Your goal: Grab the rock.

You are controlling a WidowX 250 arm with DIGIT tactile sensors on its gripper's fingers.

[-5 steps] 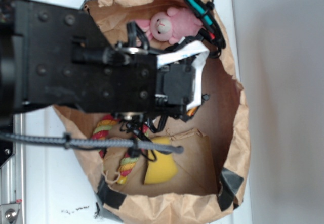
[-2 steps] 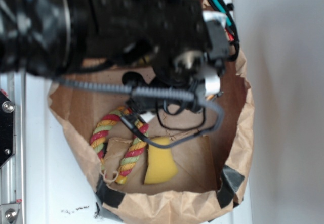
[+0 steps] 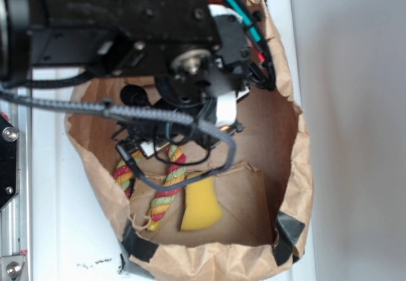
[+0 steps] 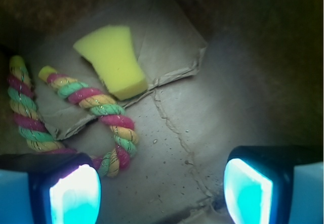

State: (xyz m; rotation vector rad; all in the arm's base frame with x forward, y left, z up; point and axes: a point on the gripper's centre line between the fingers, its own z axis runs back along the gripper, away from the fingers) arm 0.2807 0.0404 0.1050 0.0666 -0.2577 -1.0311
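Observation:
The rock shows in neither view. In the wrist view my gripper [image 4: 162,188] is open, its two glowing pads [image 4: 76,193] wide apart over bare brown paper with nothing between them. It hangs low inside the paper bag [image 3: 298,167]. A yellow sponge wedge [image 4: 114,62] lies ahead of the jaws, also seen near the bag's front [image 3: 202,208]. In the exterior view the black arm [image 3: 127,27] covers the bag's upper half and hides my fingers.
A red, yellow and green rope toy [image 4: 101,107] curls beside the left pad and shows at the bag's left [image 3: 163,198]. A folded paper flap [image 4: 172,47] lies under the sponge. The bag's walls rise on all sides.
The arm has swung up over the bag's top. The pink plush seen a second ago is now hidden behind it. Sponge and rope have not moved.

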